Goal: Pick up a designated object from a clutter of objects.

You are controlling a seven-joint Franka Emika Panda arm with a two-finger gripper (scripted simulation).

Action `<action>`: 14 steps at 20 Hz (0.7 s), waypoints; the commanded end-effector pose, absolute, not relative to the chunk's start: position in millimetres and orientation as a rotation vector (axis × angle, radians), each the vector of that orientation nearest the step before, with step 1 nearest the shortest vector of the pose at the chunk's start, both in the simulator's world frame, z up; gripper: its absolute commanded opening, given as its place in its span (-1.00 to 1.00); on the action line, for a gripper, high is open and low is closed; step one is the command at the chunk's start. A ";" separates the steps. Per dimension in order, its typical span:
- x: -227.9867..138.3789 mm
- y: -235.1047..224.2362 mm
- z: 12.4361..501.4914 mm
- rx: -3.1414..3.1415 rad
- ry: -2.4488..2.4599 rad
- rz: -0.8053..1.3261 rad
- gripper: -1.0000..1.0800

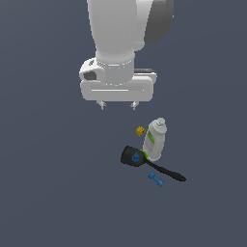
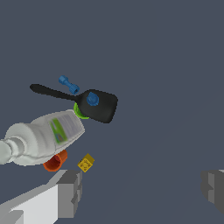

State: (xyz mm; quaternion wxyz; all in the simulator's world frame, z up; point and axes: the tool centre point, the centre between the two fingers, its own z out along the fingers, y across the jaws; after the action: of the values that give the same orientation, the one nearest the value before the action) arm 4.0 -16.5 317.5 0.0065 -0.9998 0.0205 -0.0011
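The orange-red ribbed cup [image 2: 55, 161] shows only in the wrist view, lying mostly tucked under the white bottle with green label [image 2: 43, 138]. In the exterior view the bottle [image 1: 155, 139] hides the cup. The tiny yellow cube [image 2: 86, 163] lies beside the cup and is also in the exterior view [image 1: 140, 130]. The black spatula [image 1: 132, 157] lies against the bottle's base. My gripper [image 1: 118, 105] hangs open and empty above the floor, toward the exterior view's left of the clutter and apart from it. Its fingers [image 2: 70, 192] frame the wrist view.
A blue piece [image 2: 92, 99] rests on the spatula's head [image 2: 101, 106]. Another blue piece [image 1: 156, 179] lies by the handle. A green ring [image 2: 79, 111] shows between the bottle's base and the spatula. The floor is plain dark grey.
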 end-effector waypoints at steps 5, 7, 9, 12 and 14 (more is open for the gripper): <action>5.0 -9.4 318.0 -3.128 0.057 -0.014 0.92; 6.1 -1.1 319.2 -3.127 0.049 -0.027 0.92; 6.9 5.2 321.2 -3.125 0.044 -0.038 0.92; 7.3 7.5 324.7 -3.123 0.045 -0.045 0.92; 7.2 6.9 324.4 -3.124 0.045 -0.044 0.92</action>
State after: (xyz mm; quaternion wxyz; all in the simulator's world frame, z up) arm 7.2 7.2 324.3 0.0086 -0.9998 0.0138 -0.0141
